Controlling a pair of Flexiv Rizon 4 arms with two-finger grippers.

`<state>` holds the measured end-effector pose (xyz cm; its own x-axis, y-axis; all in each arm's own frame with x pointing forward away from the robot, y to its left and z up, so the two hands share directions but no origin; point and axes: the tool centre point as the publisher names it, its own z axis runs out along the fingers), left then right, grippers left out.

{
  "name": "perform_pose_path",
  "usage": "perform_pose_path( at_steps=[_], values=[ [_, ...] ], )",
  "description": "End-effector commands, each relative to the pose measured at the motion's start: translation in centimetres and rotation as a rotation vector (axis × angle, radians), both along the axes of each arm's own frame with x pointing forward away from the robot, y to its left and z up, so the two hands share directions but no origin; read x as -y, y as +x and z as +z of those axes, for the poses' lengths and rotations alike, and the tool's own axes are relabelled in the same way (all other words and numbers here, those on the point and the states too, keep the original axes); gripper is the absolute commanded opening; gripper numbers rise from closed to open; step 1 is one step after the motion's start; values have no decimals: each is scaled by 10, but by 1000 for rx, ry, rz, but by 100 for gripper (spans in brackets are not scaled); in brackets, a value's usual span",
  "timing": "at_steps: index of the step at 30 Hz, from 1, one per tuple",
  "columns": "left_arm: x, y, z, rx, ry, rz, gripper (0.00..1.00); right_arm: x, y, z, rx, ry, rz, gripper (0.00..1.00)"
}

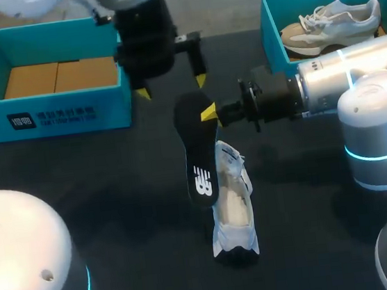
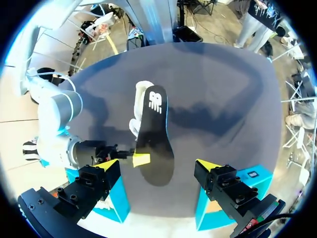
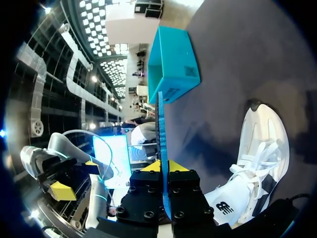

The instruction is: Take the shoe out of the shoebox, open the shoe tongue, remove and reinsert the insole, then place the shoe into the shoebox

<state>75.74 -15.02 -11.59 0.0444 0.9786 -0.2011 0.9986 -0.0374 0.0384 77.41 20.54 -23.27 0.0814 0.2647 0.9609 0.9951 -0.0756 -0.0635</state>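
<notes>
**A:** Where's the insole (image 1: 199, 155)?

**B:** It's out of the shoe (image 1: 234, 207). The right claw (image 1: 209, 113) has its yellow tips closed on the upper end. The insole hangs over the middle of the counter (image 1: 115, 196) with its lower end down beside the shoe. I can't tell whether they touch.

**A:** And the shoe?

**B:** It sits sole down at the counter's middle, a little toward the near edge, with nothing holding it.

**A:** So which step is this?

**B:** Between removing and reinserting, I'd say. The insole is out but not yet back in.

**A:** And the left claw (image 1: 173, 86)?

**B:** It's spread wide and empty, hovering just beyond the insole's upper end, toward the far edge.

**A:** What's the next move?

**B:** Probably steering the insole's lower end into the shoe's opening and sliding it flat. The shoe is loose, so the left claw may need to steady it. After that the shoe goes into a shoebox (image 1: 50, 114), and there's one at the far left corner.
</notes>
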Motion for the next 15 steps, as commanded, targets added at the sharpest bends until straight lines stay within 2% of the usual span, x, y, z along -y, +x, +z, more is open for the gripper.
perform_pose_path(
  at_steps=[1, 4, 9, 15],
  values=[
    [-31, -7, -2, 18, -365, -5, 100, -1, -1, 1, -1, -5, -1, 0],
    [-39, -6, 0, 14, -448, 5, 100, -1, -1, 1, -1, -5, -1, 0],
    [-47, -6, 1, 11, -520, 13, 100, -1, -1, 1, -1, -5, -1, 0],
    [-56, -4, -8, -12, -610, 16, 100, -1, -1, 1, -1, -5, -1, 0]
  ],
)
